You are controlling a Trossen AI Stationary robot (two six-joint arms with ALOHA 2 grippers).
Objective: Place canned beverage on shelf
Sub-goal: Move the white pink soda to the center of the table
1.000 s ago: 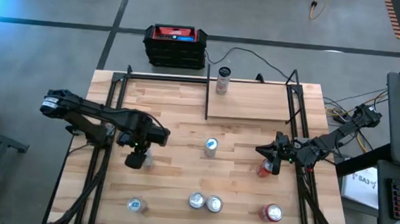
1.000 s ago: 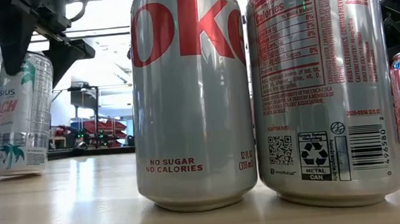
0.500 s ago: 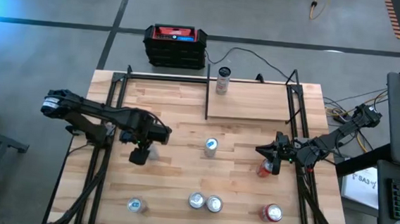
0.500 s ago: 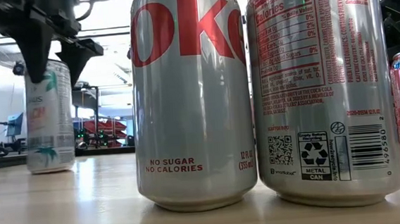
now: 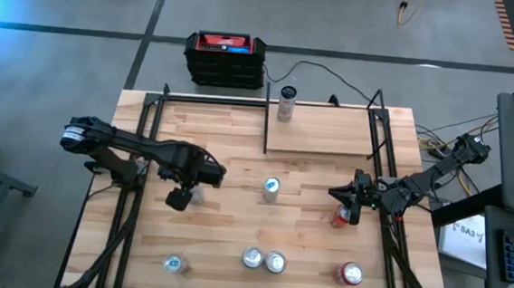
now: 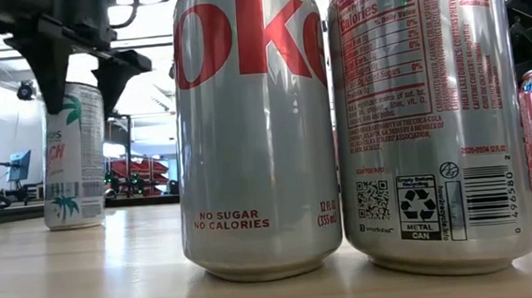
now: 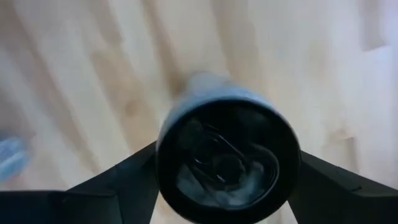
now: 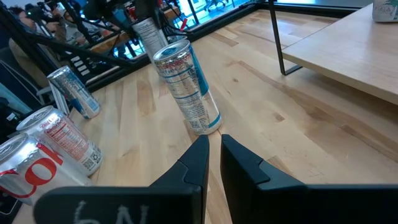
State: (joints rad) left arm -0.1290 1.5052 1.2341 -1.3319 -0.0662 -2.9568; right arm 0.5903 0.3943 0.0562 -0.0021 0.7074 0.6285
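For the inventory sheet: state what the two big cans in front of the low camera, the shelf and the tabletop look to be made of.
Silver Coke can and its neighbour, the nutrition-label can: glossy printed metal; the second bears a "metal can" recycling mark. Shelf: pale, matte wood board, with thin black rods at its edges, probably metal. Tabletop: butcher-block wood, its joined strips and grain visible, with a light sheen.

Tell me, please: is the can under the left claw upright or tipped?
Upright. The white can stands on its base on the table, with the left claw over its top.
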